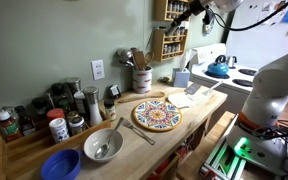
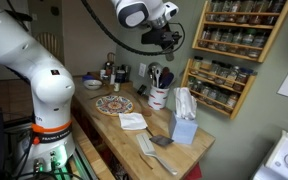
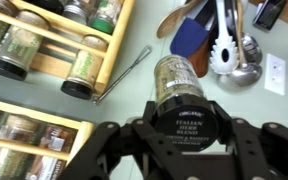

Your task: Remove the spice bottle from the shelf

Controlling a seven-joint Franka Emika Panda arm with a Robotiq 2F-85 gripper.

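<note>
Gripper is seen nearest in the wrist view, at the bottom edge, with black fingers set on either side of the spice bottle. Jaws are pinched on the black lid end. White lettering is seen on the lid, reading "Organic Italian Herb Blend". Spice bottle is held off the shelf, out in front of the pale green wall, glass body pointed away from the camera.

Shelf is seen at lower left of the wrist view, with small jars lined along its tiers. A second rack of the same light wood is seen at upper left, also filled with jars. Kitchen utensils are seen at upper right and a wall outlet at the right edge.

In an exterior view the gripper is held high, near the shelf and apart from it. Spice bottle cannot be made out at that size. Second rack is mounted lower on the wall.

On the wooden counter a painted plate, a tissue box and a utensil crock are seen. In an exterior view a white bowl and a blue bowl are seen at the near end of the counter, and a blue kettle on the stove.
</note>
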